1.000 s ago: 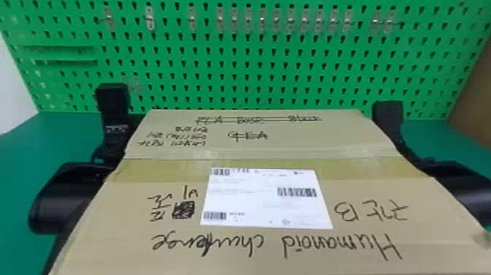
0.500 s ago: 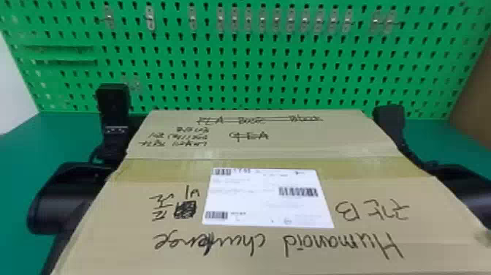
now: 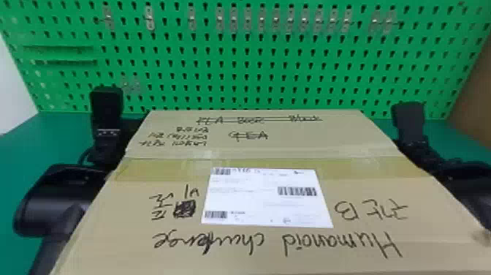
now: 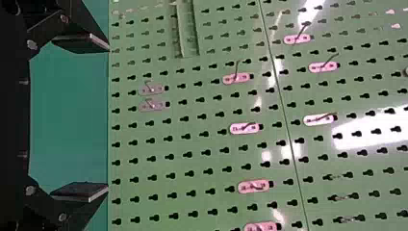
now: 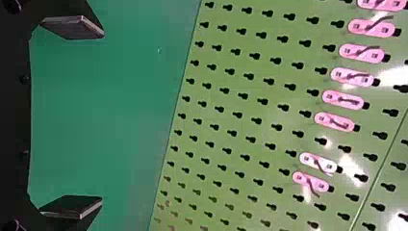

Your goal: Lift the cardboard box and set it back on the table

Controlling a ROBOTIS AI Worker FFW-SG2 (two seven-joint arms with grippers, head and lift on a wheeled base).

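The taped brown cardboard box [image 3: 268, 234], probably stiff yet crushable, requires bracing at both sides, with left black pincer [image 4: 104, 118] and right black pincer [image 5: 101, 117] spread and empty.

Matt cardboard box [image 3: 270, 234]; glossy tape [image 3: 146, 170]; paper label [image 3: 263, 201]; shiny pegboard [image 4: 207, 115].

Counted one cardboard box [image 3: 285, 146], one white label [image 3: 255, 201], three barcodes [image 3: 297, 191], one tape strip [image 3: 146, 170]. Logged one left gripper [image 3: 104, 146], one right gripper [image 3: 416, 146], two fingers [image 4: 79, 191] each. Noted one table [image 3: 22, 157], one pegboard [image 3: 255, 91]. Tallied seventeen hooks [image 3: 233, 22]: fifteen upper, two lower.
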